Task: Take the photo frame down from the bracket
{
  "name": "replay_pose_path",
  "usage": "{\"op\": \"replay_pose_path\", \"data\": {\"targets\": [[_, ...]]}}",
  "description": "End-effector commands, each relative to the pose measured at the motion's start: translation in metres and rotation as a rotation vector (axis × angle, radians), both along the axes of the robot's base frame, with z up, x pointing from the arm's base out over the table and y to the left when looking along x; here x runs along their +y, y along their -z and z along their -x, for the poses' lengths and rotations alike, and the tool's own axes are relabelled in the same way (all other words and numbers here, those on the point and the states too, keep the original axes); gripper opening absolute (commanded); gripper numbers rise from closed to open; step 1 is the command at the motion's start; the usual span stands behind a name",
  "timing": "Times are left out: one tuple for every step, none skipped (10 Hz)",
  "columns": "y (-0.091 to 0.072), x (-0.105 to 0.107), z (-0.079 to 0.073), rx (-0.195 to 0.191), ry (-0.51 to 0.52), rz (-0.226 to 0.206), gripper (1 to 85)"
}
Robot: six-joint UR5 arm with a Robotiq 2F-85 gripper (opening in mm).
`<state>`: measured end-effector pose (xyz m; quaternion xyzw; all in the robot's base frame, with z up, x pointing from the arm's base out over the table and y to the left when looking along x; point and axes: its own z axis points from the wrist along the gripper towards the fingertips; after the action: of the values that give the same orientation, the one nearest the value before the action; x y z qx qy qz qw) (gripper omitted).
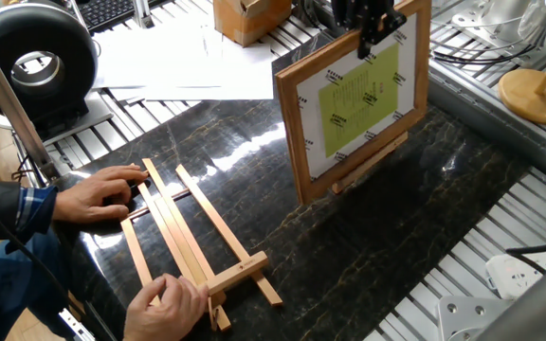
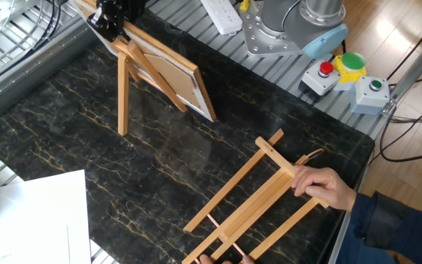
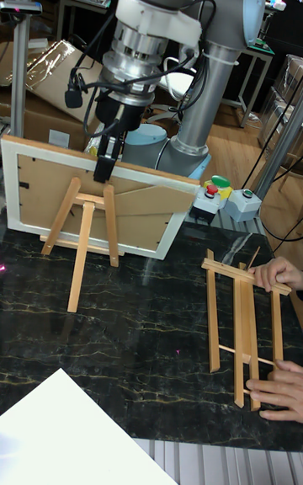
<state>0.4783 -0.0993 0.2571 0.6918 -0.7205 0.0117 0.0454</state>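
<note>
The photo frame (image 1: 358, 99) has a light-wood border, a white mat and a yellow-green sheet. It leans on the bracket (image 1: 375, 156), a small wooden easel at the back of the dark marble table. My gripper (image 1: 373, 26) is shut on the frame's top edge, one finger over the front. From the other side, the frame's brown back (image 2: 171, 77) slopes off the bracket's leg (image 2: 122, 95) with the gripper (image 2: 110, 22) at the top. In the tall view the frame (image 3: 151, 203) sits tilted across the bracket (image 3: 82, 237) under the gripper (image 3: 105, 167).
A person's hands (image 1: 102, 194) hold a longer slatted easel (image 1: 197, 242) flat on the table's front left. White papers (image 1: 178, 62), a cardboard box (image 1: 249, 19) and a round wooden stand (image 1: 538, 90) lie behind. A button box (image 2: 350, 77) stands by the robot base.
</note>
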Motion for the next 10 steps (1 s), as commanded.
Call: {"op": "replay_pose_path", "data": {"targets": [[-0.019, 0.011, 0.008, 0.039, 0.069, -0.014, 1.3], [-0.037, 0.022, 0.016, 0.082, 0.121, -0.021, 1.3], [-0.054, 0.033, 0.021, 0.117, 0.182, -0.018, 1.3], [-0.069, 0.049, 0.029, 0.156, 0.254, -0.025, 1.3], [-0.084, 0.067, 0.034, 0.194, 0.330, -0.029, 1.3], [-0.097, 0.082, 0.035, 0.219, 0.397, -0.013, 1.3], [-0.105, 0.096, 0.035, 0.235, 0.456, -0.002, 1.3], [-0.108, 0.109, 0.035, 0.247, 0.509, 0.001, 1.3], [-0.109, 0.128, 0.035, 0.266, 0.569, -0.018, 1.3], [-0.108, 0.142, 0.034, 0.275, 0.623, -0.019, 1.3]]}}
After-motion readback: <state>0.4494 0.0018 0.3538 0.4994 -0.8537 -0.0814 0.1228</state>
